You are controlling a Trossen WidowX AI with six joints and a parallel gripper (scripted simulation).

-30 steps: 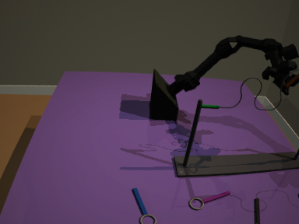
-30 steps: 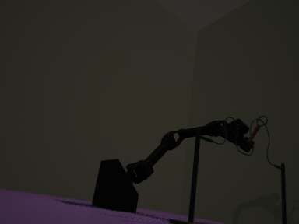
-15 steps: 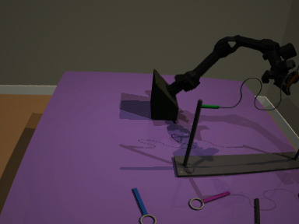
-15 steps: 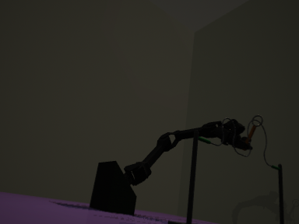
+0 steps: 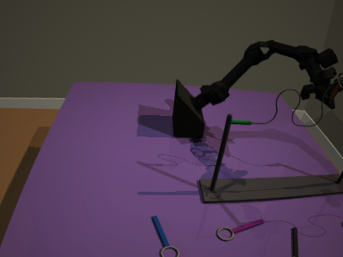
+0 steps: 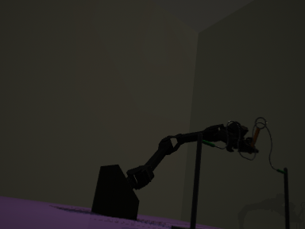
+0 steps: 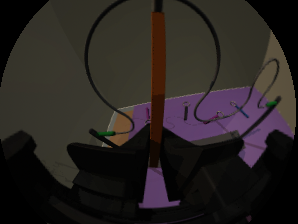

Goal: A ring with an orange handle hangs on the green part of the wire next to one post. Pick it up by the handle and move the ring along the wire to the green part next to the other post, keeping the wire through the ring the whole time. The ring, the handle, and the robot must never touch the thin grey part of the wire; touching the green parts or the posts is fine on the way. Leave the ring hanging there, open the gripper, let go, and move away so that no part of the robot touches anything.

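My gripper [image 5: 329, 96] [image 6: 251, 144] [image 7: 152, 127] is shut on the orange handle [image 5: 334, 89] [image 6: 256, 133] [image 7: 157, 70]. It holds the handle high in the air at the far right. The ring [image 6: 260, 122] [image 7: 87, 46] stands above the handle. The thin grey wire [image 5: 280, 95] [image 6: 271, 147] curves in loops between the posts. The near post [image 5: 221, 153] [image 6: 196, 183] carries a green part [image 5: 241, 121] [image 6: 208, 143] [image 7: 107, 133]. The far post [image 6: 286, 199] carries the other green part [image 6: 280, 171] [image 7: 273, 103]. The ring is over the grey span, closer to the far post. I cannot tell whether it touches the wire.
The posts stand on a dark base plate [image 5: 272, 187] on the purple table [image 5: 89, 169]. The arm's black pedestal [image 5: 185, 111] [image 6: 113, 192] is at the back. A blue-handled ring [image 5: 159, 230], a magenta-handled ring [image 5: 247, 226] and a black bar [image 5: 295, 241] lie at the front.
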